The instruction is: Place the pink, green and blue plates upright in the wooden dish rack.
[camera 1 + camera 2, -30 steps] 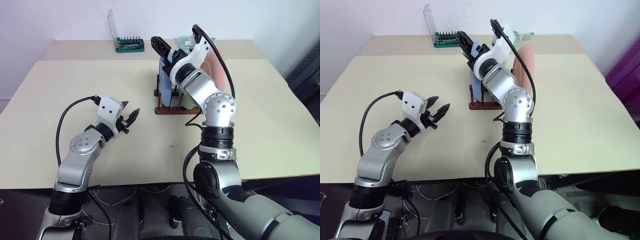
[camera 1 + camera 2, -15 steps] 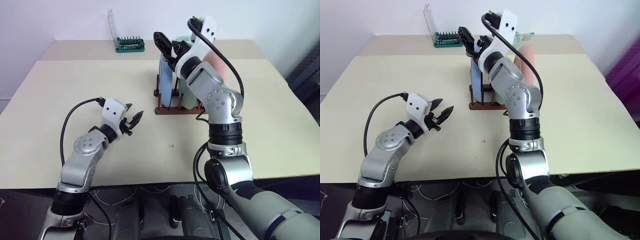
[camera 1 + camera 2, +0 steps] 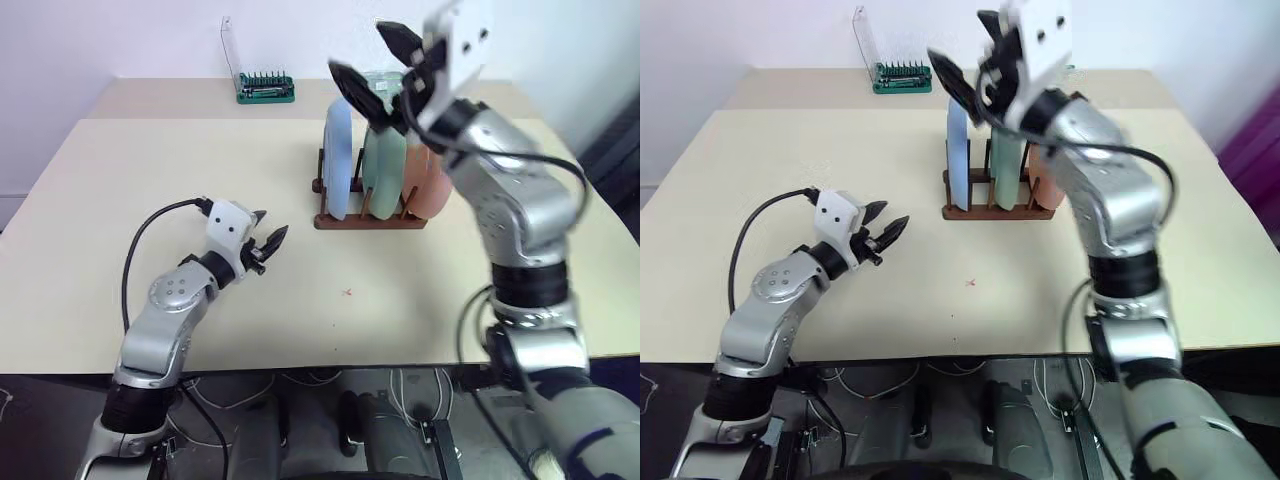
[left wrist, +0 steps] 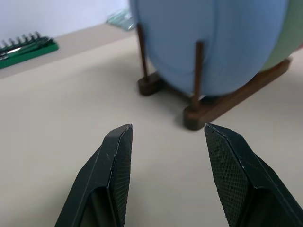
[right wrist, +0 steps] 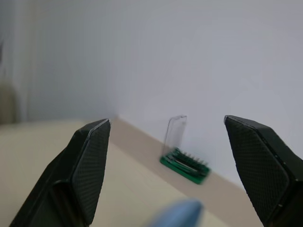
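My right gripper hangs above the plates, jaws spread wide, grasping nothing. My left gripper hovers low over the worktop, jaws parted and empty, aimed at the wooden dish rack. Blue plate, green plate and pink plate all stand upright in it.

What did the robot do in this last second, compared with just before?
The right gripper, open and empty, lifted up and away from the three round plastic plates, light blue, mint green and salmon pink. They stayed upright in the dark wooden dish rack. The left gripper stayed open.
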{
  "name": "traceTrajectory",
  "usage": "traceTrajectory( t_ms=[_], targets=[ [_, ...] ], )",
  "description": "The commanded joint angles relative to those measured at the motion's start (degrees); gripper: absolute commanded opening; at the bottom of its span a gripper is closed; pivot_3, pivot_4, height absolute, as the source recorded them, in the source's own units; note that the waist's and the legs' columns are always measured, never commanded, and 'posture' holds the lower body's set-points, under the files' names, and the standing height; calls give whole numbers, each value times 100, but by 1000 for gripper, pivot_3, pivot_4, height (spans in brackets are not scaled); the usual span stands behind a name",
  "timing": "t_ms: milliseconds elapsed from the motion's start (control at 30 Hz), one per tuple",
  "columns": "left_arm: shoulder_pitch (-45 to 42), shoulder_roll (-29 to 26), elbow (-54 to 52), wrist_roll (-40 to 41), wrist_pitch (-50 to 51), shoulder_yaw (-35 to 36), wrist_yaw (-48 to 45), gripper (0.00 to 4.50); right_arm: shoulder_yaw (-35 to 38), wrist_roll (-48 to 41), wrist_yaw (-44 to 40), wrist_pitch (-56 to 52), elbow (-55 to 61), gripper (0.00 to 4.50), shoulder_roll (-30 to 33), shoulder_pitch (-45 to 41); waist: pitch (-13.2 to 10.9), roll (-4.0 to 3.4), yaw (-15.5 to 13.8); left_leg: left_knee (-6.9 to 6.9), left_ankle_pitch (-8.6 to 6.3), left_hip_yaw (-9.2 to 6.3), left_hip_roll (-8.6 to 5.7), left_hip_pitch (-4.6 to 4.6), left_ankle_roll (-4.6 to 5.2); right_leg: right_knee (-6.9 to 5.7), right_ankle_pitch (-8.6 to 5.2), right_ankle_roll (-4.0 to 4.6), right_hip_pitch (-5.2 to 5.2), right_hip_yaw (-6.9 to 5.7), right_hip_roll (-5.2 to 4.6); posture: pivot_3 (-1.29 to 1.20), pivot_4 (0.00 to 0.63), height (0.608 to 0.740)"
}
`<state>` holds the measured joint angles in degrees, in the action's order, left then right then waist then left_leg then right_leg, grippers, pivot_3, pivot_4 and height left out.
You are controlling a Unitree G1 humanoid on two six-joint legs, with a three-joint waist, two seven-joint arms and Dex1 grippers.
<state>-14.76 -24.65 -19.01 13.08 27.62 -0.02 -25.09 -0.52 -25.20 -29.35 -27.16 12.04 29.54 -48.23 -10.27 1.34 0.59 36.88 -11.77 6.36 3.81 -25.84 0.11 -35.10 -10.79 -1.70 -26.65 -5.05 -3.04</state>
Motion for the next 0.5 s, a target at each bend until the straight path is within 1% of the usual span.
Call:
traceTrajectory(
  t_ms=[33, 67, 167, 200, 267, 400, 500],
  targets=[
    [70, -316, 129, -12, -310, 379, -221, 2467, 932, -612, -896, -329, 378, 3905, 868, 715, 0, 0, -6, 1, -1, 0, 1, 0, -1, 0, 0, 1, 0, 0, 0, 0, 150, 730],
    [80, -379, 189, -22, -341, 420, -248, 2467, 1116, -690, -1128, -336, 369, 3905, 1120, 965, -1, -1, -9, 1, -1, 0, 1, 1, -1, 0, 0, 1, 0, 0, -6, 0, 150, 730],
    [185, -572, 422, 85, -433, 648, -410, 2467, 1772, -994, -1554, -481, 208, 3905, 1574, 1864, -6, -10, -20, 0, -8, 1, -2, 1, -13, 2, -1, 1, -1, -1, -16, 0, 150, 730],
    [263, -662, 498, 100, -475, 712, -511, 2467, 1893, -913, -1639, -445, 122, 3905, 1699, 2217, -6, -9, -19, 1, -9, 1, -2, 3, -14, 3, -2, 1, 0, -2, -16, 0, 150, 730],
    [388, -772, 564, 65, -529, 716, -644, 2467, 1899, -526, -1797, -125, -23, 3905, 1911, 2767, -6, -10, -3, 0, -11, 1, -2, 4, -14, 7, -2, 1, 0, -2, -16, 0, 150, 730],
    [590, -851, 498, 42, -537, 669, -758, 2467, 1812, -125, -1890, 311, -315, 3905, 1946, 3340, -12, -21, 3, 3, -13, 3, -4, 5, -15, 9, -2, 1, -1, -2, -21, 0, 150, 730],
    [620, -789, 402, -11, -490, 580, -723, 2467, 1807, -2, -1881, 554, -705, 3905, 1830, 3349, -13, -21, -2, 4, -13, 2, -4, 6, -15, 9, -1, 1, -2, -3, -21, 0, 150, 730]
  ],
)
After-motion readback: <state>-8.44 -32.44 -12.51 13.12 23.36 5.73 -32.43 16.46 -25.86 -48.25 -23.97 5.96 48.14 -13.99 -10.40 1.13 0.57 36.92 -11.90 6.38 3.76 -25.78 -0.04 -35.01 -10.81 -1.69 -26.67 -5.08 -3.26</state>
